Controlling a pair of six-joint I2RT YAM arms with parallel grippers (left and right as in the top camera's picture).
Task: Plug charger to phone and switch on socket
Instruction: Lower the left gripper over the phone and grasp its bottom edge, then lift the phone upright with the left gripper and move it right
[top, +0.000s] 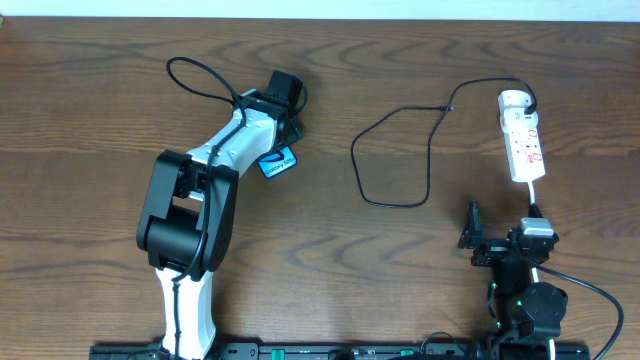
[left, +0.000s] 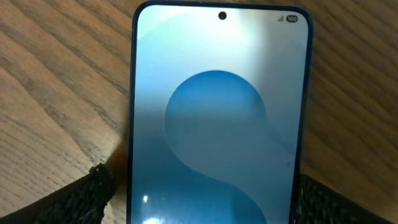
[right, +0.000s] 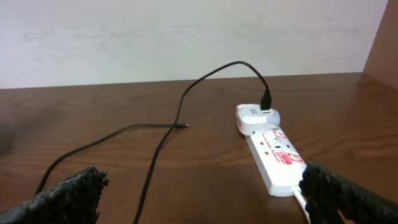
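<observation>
"The left gripper (left: 202, 186) hangs right over the slim blue-screened smartphone (left: 217, 118), with a dark pad (left: 93, 196) at each long edge. Pinching or only flanking, I cannot tell."

"And the right gripper (right: 202, 180)?"

"Spread wide, holding nothing, well above the bench, facing the narrow white power strip (right: 277, 160). The long thin black charger cable (right: 179, 112) has its white plug head (right: 256, 117) in the strip's far end. Its small connector tip (right: 184, 126) lies loose, well apart from the smartphone."

"So steady the smartphone first?"

"I'd say so. Even pressure on both edges, port end left free. Then the right one should take the cable just behind the tip."

"The surface?"

"A dark brown wood-grain bench (top: 100, 100), matt, with a pale plain wall (right: 124, 37) behind."
</observation>
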